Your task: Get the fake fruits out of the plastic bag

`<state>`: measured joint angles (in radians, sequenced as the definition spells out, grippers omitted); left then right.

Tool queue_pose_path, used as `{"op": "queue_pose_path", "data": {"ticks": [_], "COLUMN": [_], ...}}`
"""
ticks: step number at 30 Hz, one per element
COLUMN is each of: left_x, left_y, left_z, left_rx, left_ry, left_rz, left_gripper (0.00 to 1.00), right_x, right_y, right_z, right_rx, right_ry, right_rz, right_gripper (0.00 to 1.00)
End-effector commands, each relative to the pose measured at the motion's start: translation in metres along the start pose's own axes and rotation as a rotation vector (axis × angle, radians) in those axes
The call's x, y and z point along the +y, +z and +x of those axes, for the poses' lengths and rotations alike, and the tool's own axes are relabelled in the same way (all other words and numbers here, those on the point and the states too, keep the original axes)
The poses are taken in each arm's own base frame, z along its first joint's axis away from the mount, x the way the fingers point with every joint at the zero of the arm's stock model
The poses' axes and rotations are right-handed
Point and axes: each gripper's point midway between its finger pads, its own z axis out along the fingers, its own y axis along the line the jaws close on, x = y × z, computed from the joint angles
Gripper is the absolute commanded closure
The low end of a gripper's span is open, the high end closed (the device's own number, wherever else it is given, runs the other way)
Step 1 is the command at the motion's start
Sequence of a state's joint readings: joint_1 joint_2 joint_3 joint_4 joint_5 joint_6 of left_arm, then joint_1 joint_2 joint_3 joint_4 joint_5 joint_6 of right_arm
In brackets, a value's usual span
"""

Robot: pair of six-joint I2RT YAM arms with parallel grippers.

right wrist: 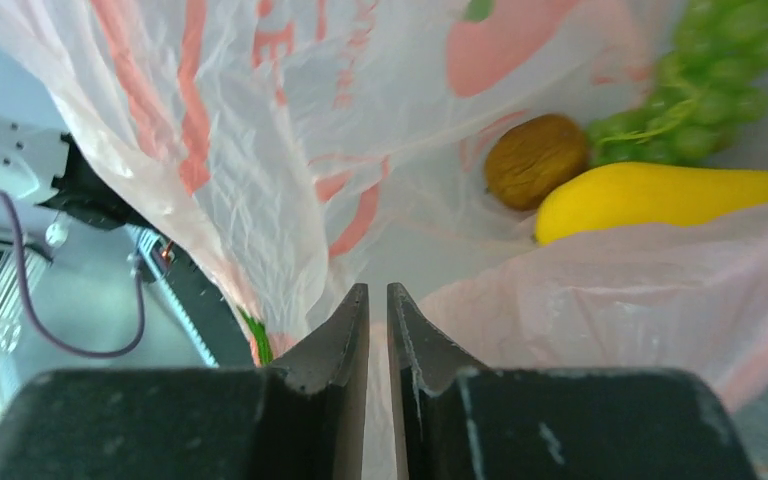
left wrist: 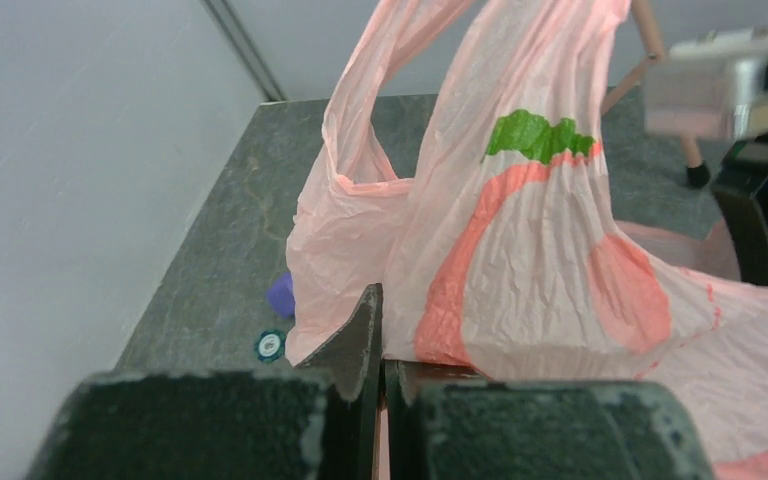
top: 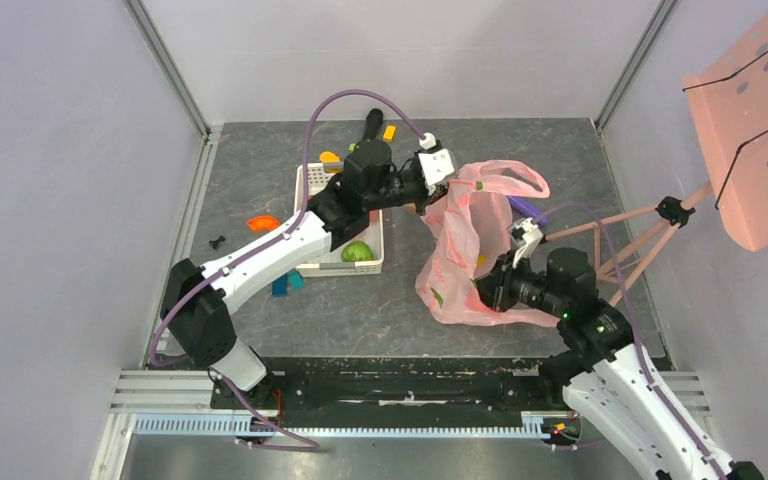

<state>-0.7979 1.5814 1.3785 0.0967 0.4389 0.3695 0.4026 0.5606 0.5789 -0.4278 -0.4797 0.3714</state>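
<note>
The plastic bag (top: pixel 470 235) is thin pink film with red and green print, held up between my two arms in the middle of the table. My left gripper (top: pixel 426 203) is shut on its upper left edge, and the film passes between the fingers in the left wrist view (left wrist: pixel 385 330). My right gripper (top: pixel 487 288) is shut on the bag's near rim (right wrist: pixel 378 290). Inside the bag lie a brown kiwi-like fruit (right wrist: pixel 535 158), a yellow fruit (right wrist: pixel 660 195) and green grapes (right wrist: pixel 720 90). A green striped watermelon-like ball lies in the white basket (top: pixel 305 205).
A purple cylinder (top: pixel 530 210) lies behind the bag, also in the left wrist view (left wrist: pixel 280 293), beside a small round chip (left wrist: pixel 271 345). Orange pieces (top: pixel 263 222), blue blocks (top: pixel 285 283) and a yellow block (top: pixel 389 132) surround the basket. A pink perforated panel (top: pixel 760 130) on a tripod stands at right.
</note>
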Motion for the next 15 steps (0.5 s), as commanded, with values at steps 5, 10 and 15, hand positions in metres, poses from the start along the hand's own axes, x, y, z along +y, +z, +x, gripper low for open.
{"op": "queue_pose_path", "data": {"ticks": [5,10,15], "left_x": [-0.035,-0.017,0.003], "left_y": [0.014,0.014,-0.016], "left_z": [-0.025,-0.001,0.029], "left_rx": [-0.122,-0.025,0.128], "left_ry": [-0.133,-0.279,-0.374], "left_rz": [0.225,0.068,-0.167], "left_gripper": [0.88,0.01,0.00], "right_x": [0.049,0.036,0.007], "right_y": [0.034,0.029,0.017], "right_z": [0.013,-0.014,-0.025], "right_rx": [0.005,-0.069,-0.105], "right_ry": [-0.022,-0.104,-0.138], "right_rz": [-0.085,0.088,0.260], "right_gripper": [0.86,0.76,0.72]}}
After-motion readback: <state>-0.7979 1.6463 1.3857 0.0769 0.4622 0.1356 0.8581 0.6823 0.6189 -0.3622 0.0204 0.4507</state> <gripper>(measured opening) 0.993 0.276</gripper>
